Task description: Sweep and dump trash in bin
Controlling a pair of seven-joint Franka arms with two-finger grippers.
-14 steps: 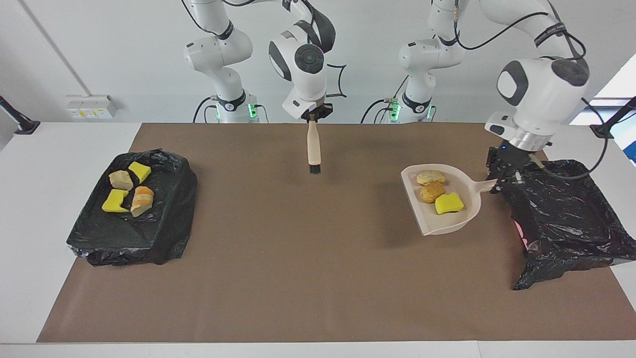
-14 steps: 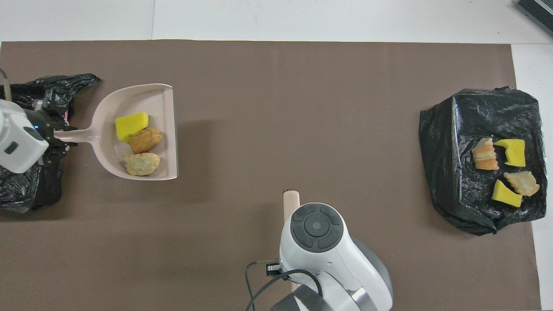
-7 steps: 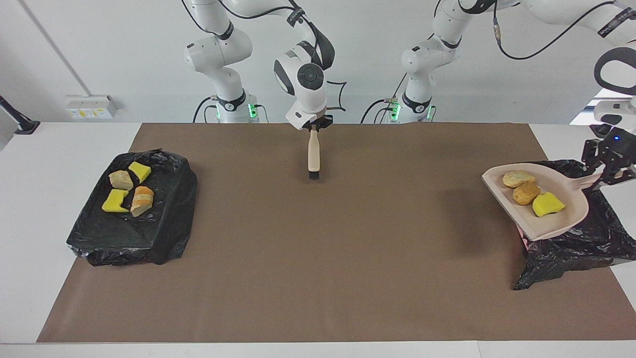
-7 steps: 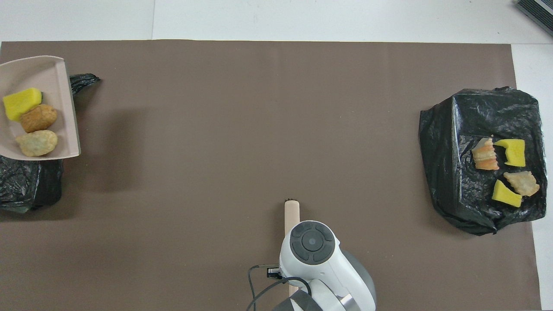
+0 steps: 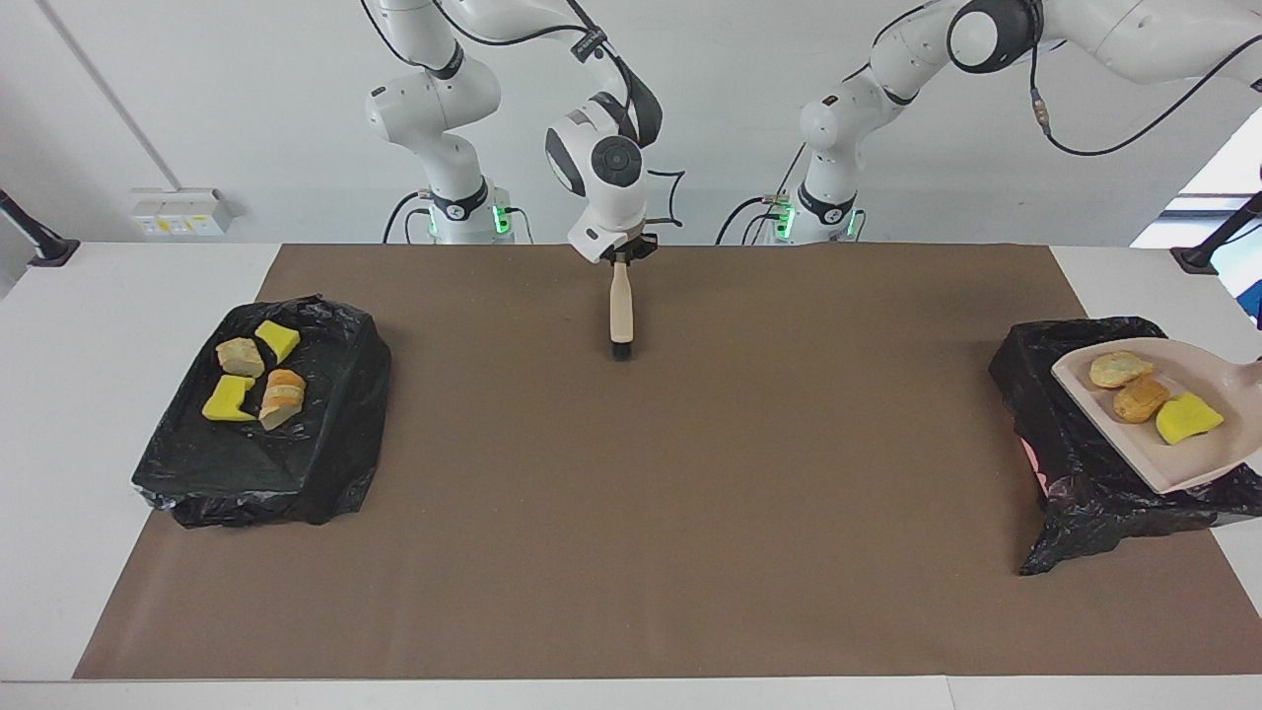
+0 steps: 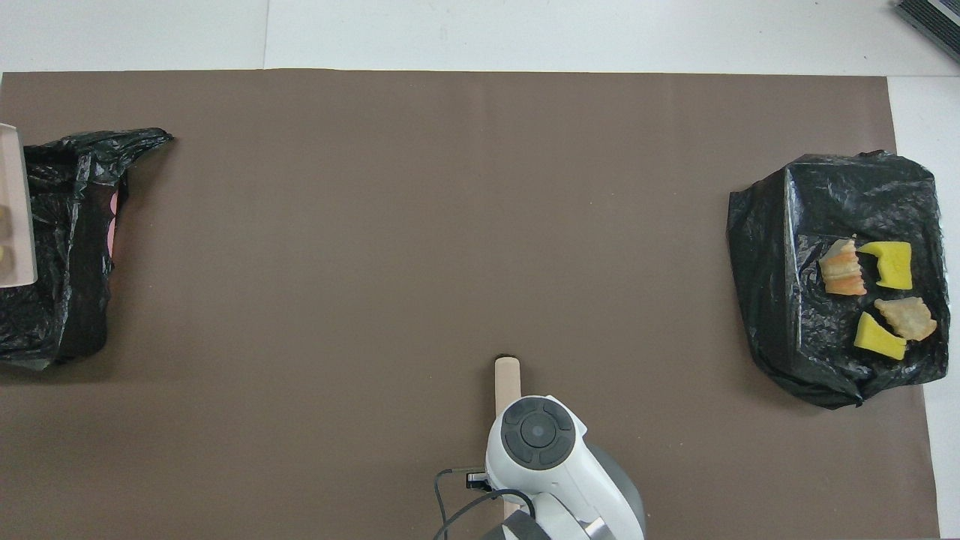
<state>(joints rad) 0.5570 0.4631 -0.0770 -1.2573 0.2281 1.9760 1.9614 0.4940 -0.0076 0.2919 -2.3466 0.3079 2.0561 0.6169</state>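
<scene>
The beige dustpan [image 5: 1173, 444] hangs tilted over the open black-bagged bin [image 5: 1085, 473] at the left arm's end of the table. It carries three pieces of trash: a pale lump [image 5: 1114, 368], an orange-brown lump [image 5: 1142, 399] and a yellow foam piece [image 5: 1188, 418]. Its handle runs out of frame, where my left gripper is hidden. In the overhead view only the dustpan's edge [image 6: 15, 210] shows above the bin [image 6: 67, 247]. My right gripper [image 5: 621, 254] is shut on the beige brush [image 5: 621, 311], which rests bristles-down on the mat.
At the right arm's end stands a black-bagged box [image 5: 296, 463] with several more trash pieces [image 5: 251, 380] on top, also seen from overhead [image 6: 877, 289]. A brown mat [image 5: 631, 513] covers the table. The brush's handle [image 6: 507, 379] pokes out from under the right arm.
The left arm has carried the loaded dustpan from over the mat to above the bin, and its gripper left the frame. The right gripper with the brush drew back slightly toward the robots.
</scene>
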